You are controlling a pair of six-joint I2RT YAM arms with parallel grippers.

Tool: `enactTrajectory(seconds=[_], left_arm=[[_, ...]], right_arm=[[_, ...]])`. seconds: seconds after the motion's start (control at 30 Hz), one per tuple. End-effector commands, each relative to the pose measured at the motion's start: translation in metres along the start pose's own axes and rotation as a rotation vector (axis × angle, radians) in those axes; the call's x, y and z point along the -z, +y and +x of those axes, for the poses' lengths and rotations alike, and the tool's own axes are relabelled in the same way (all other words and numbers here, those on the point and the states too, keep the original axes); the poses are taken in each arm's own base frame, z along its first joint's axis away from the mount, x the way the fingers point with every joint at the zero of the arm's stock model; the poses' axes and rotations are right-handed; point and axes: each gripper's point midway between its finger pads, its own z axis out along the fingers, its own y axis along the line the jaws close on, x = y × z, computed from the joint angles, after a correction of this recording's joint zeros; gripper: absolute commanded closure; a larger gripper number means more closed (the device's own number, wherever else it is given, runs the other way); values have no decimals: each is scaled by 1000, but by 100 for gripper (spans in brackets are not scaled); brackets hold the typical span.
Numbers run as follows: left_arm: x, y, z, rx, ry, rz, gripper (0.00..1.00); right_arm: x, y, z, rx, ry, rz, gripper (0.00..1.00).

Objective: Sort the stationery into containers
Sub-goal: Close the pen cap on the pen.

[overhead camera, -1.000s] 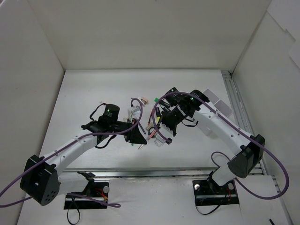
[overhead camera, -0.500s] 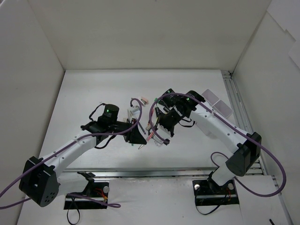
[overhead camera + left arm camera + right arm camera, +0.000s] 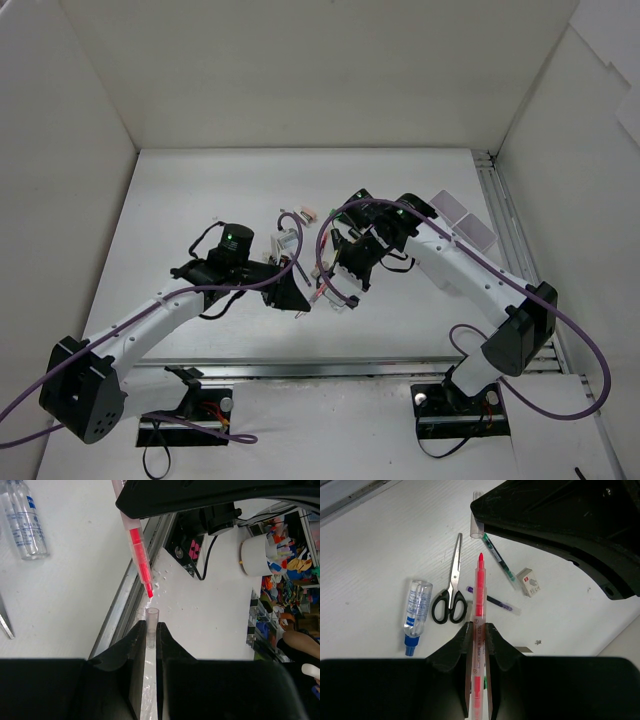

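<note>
White tabletop, white walls on 3 sides, a metal rail (image 3: pixel 131 587) along the near edge.

Right gripper (image 3: pixel 479 630): we see both fingers pressed onto the barrel of a pink highlighter (image 3: pixel 479 597), with no gap to either side. Its bare felt tip sticks out past the fingers.

Left gripper (image 3: pixel 151 630): fingers nearly together, pinching a clear cap (image 3: pixel 152 615) with its open end out. In the left wrist view the highlighter tip is just beside the cap mouth, a little off its line, and not inside it. We cannot tell whether they touch.

From the top the 2 grippers meet tip to tip near the middle of the table.

On the table past the highlighter tip, in the right wrist view:
- black-handled scissors (image 3: pixel 451 587), blades shut, lying flat
- glue bottle (image 3: pixel 416 614), clear with a blue cap, on its side just beside the scissor handles
- green pen (image 3: pixel 499 560), partly under the left arm
- dark pen (image 3: pixel 492 601), just beside the highlighter barrel in this view
- 1 eraser (image 3: pixel 529 581), near the green pen but apart from it

Tray (image 3: pixel 465 215): far right of the table, behind the right arm and well apart from the loose items. We cannot make out its contents.
</note>
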Motion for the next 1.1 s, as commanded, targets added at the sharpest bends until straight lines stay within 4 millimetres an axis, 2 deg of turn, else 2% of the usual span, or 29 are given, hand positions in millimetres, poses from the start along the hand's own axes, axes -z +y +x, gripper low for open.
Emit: enactTrajectory(seconds=[0.0, 0.3, 0.57, 0.8, 1.07], left_arm=[[8, -20, -24, -117, -56, 19, 100], [8, -20, -28, -128, -67, 11, 100], [9, -19, -27, -131, -72, 7, 100], [8, -19, -28, -129, -75, 7, 100], [9, -17, -28, -131, -79, -8, 100]], right_arm=[[6, -5, 1, -6, 10, 18, 100], [-2, -6, -10, 20, -29, 9, 100], [-11, -6, -8, -6, -43, -8, 100], [-14, -7, -17, 18, -75, -7, 100], [-9, -6, -4, -6, 1, -20, 100]])
